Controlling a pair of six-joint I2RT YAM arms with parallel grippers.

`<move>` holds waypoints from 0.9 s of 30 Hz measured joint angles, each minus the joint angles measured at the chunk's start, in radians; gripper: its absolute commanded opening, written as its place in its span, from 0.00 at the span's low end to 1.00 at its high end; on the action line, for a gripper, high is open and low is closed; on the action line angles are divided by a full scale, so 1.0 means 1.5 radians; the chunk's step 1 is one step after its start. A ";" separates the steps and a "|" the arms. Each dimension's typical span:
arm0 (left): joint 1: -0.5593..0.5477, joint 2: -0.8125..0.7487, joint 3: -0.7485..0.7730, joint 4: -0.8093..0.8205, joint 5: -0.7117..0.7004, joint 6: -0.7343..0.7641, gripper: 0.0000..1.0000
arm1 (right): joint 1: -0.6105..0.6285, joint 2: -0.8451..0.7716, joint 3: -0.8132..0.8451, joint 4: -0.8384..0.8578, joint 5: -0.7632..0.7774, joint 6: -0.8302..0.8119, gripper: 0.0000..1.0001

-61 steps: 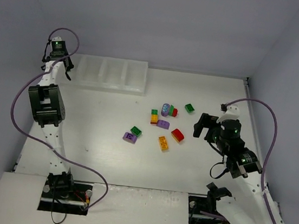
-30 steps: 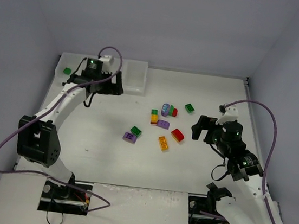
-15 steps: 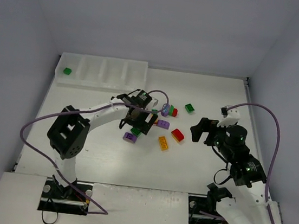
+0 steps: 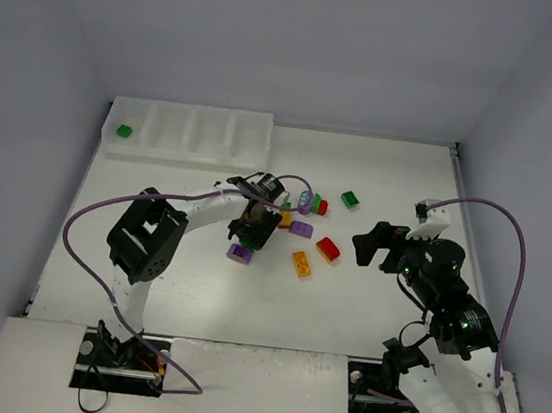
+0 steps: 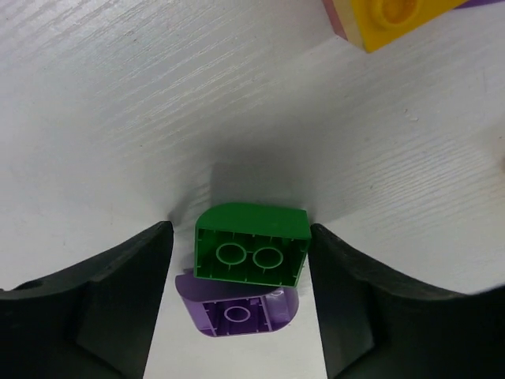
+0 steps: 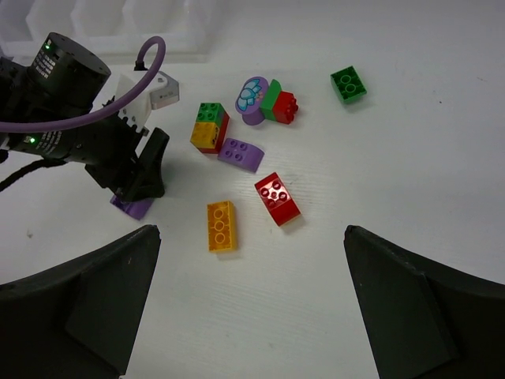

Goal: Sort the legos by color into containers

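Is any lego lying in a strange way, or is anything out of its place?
Yes. Between the fingers of the open left gripper, the green brick and the purple piece beside it show their hollow undersides to the wrist camera, so both are tipped over rather than studs-up.

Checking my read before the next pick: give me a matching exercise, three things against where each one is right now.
Things:
1. tray
2. lone red lego
3. left fingers

Places or states:
a) lying loose beside the orange-yellow lego
b) open on either side of a green lego
c) holding one small green piece in its far-left compartment

Pairs: 1-c, 2-a, 3-b.
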 measured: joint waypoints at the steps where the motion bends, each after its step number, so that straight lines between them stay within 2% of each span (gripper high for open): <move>1: -0.001 0.000 0.000 0.001 -0.001 -0.004 0.39 | 0.000 0.000 0.000 -0.001 0.000 0.000 1.00; 3: -0.001 0.000 0.000 0.003 -0.003 -0.001 0.24 | 0.000 0.003 0.000 -0.001 0.000 0.000 1.00; 4: -0.001 -0.001 0.000 0.005 -0.004 0.001 0.12 | 0.000 0.004 0.000 -0.001 0.000 0.000 1.00; 6: -0.001 -0.001 -0.001 0.009 -0.010 0.003 0.02 | 0.000 0.009 0.000 -0.001 0.000 0.000 1.00; 7: -0.001 -0.001 0.000 0.010 -0.016 0.003 0.00 | 0.000 0.011 0.000 -0.001 0.001 0.000 1.00; 11: 0.014 -0.015 -0.001 0.011 -0.029 -0.001 0.00 | 0.000 0.023 0.000 -0.001 0.001 -0.002 1.00; 14: 0.055 -0.055 -0.001 0.018 -0.037 -0.009 0.00 | 0.000 0.042 0.000 -0.001 0.001 -0.006 1.00; 17: 0.158 -0.130 0.010 0.036 -0.047 -0.022 0.00 | 0.000 0.052 0.000 -0.001 0.003 -0.011 1.00; 20: 0.276 -0.157 0.058 0.054 -0.065 -0.033 0.00 | 0.000 0.068 0.000 0.000 0.009 -0.019 1.00; 24: 0.416 -0.147 0.131 0.084 -0.089 -0.051 0.00 | 0.000 0.087 0.000 0.006 0.013 -0.024 1.00; 27: 0.490 -0.114 0.181 0.092 -0.095 -0.074 0.00 | 0.000 0.098 0.000 0.011 0.014 -0.028 1.00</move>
